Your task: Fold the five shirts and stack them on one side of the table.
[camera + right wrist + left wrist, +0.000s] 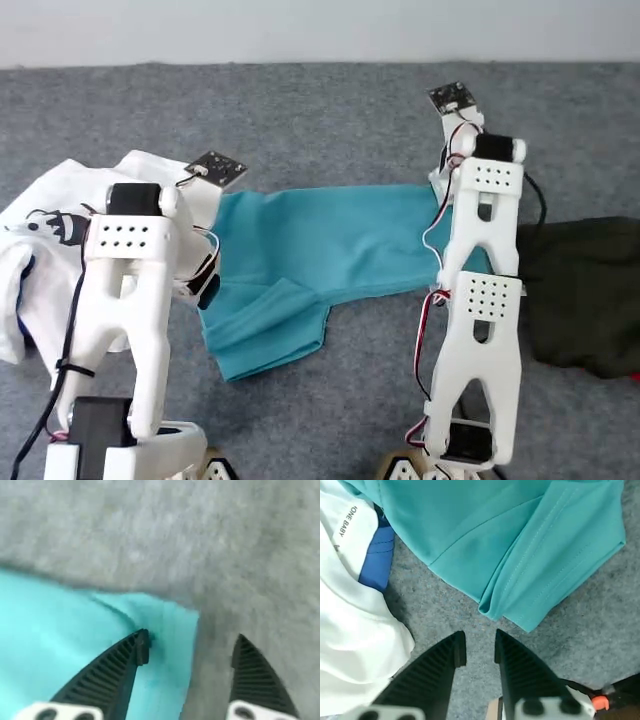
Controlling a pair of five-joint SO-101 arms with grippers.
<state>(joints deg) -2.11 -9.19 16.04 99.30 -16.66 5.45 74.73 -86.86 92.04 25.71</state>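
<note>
A teal shirt (pixel 320 250) lies spread across the middle of the grey table, with one sleeve folded in at its near left. A white printed shirt (pixel 50 220) is bunched at the left, and a dark shirt (pixel 580 290) lies at the right. My left gripper (pixel 480 642) hangs just above bare grey surface beside the teal shirt's (pixel 520 540) folded corner, open by a narrow gap with nothing in it. My right gripper (pixel 192 639) stands wide open at the teal shirt's (pixel 60 630) far right corner, one finger over the cloth and the other over the table.
Blue fabric (pixel 377 555) peeks from under the white shirt (pixel 350 630). Bare grey table (pixel 300 110) stretches behind the shirts and in front between the two arm bases. A small red thing (pixel 633 377) shows at the right edge.
</note>
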